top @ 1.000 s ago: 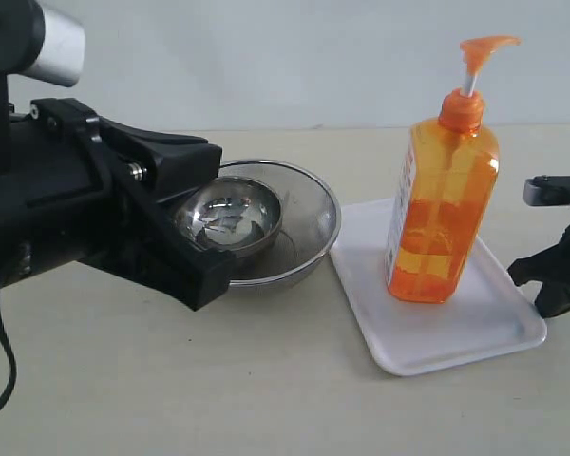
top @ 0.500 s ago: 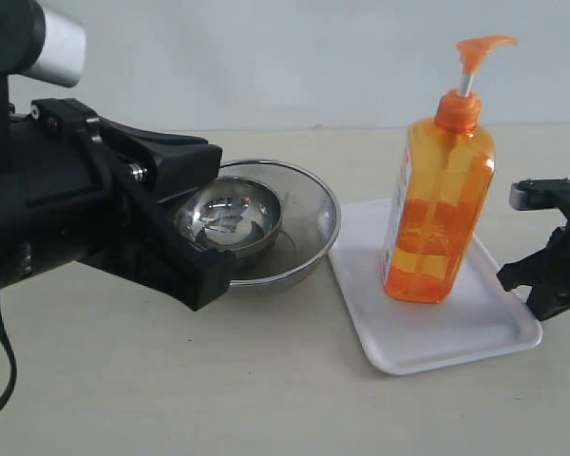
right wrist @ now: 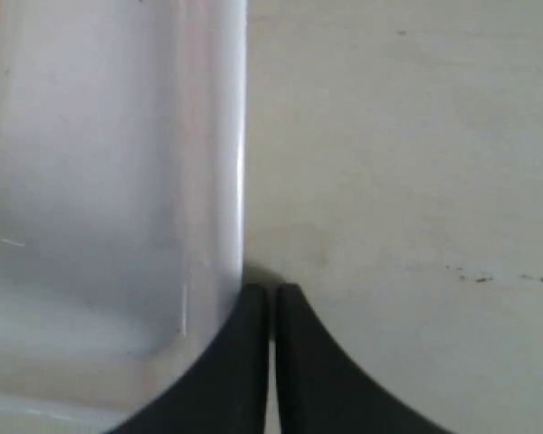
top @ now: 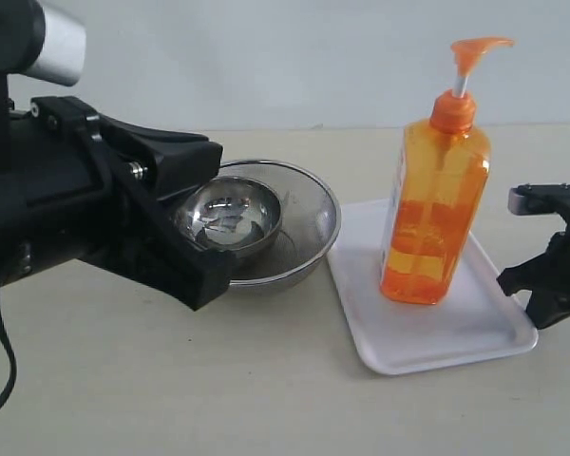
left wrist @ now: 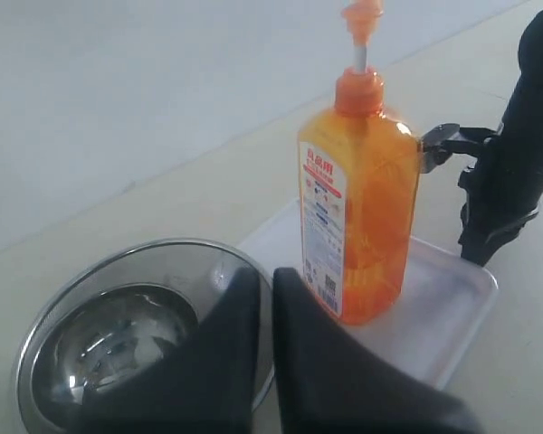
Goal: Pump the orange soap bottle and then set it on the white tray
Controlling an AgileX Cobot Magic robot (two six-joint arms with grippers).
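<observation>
The orange soap bottle (top: 435,214) stands upright on the white tray (top: 456,334), its pump head up on the white stem. In the left wrist view the bottle (left wrist: 357,217) shows its label, and the tray (left wrist: 439,312) lies under it. My right gripper (top: 532,296) is shut and low on the table, with its tips against the tray's right rim. In the right wrist view those shut tips (right wrist: 271,291) touch the tray's edge (right wrist: 226,181). My left gripper (top: 207,280) is shut and empty, in front of the steel bowls, with its tips (left wrist: 264,274) over the bowl's rim.
Two round steel bowls (top: 299,223), the smaller nested in the larger, sit just left of the tray. They show in the left wrist view (left wrist: 118,325) as well. A pale wall stands behind the beige table (top: 266,380).
The right gripper has moved left against the tray's right edge. The tray and the bottle on it have slid slightly left with it. The left arm has stayed still.
</observation>
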